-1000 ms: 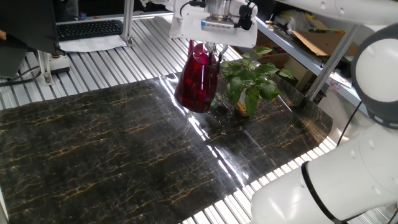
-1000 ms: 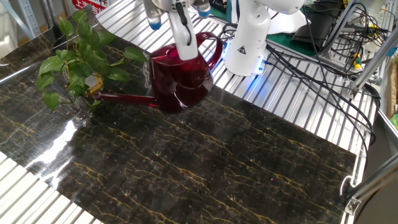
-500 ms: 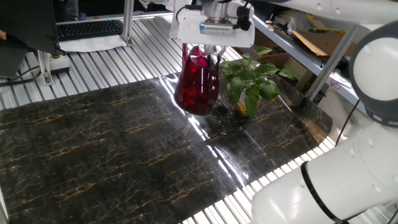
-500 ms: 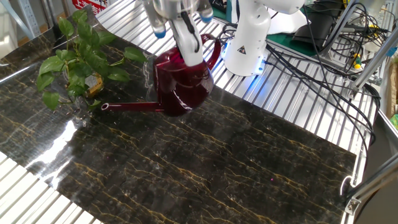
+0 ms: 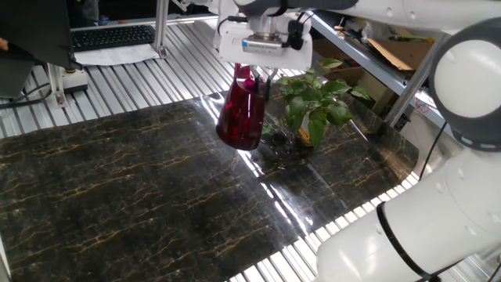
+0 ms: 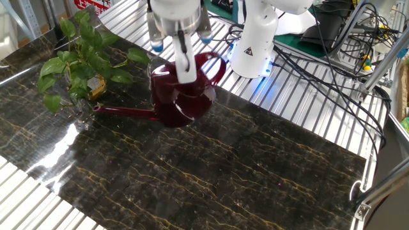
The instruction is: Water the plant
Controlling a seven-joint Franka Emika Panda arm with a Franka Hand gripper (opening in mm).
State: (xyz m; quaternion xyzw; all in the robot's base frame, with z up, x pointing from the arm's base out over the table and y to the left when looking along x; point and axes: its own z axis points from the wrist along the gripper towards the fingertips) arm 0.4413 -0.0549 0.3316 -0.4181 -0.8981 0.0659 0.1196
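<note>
The plant has bright green heart-shaped leaves and stands in a small pot at the far right of the dark marble tabletop; it also shows at the upper left in the other fixed view. My gripper is shut on the rim of the dark red translucent watering can, holding it just left of the plant. In the other fixed view the gripper grips the can, and its long spout points at the foot of the pot.
The robot's white base with cables stands behind the can. A keyboard lies at the back left. Cardboard boxes sit behind the plant. Slatted metal surface surrounds the marble top.
The gripper and can shifted a little away from the plant and then back; the spout tip drew away from the pot and now reaches its foot again. The plant has not moved.
</note>
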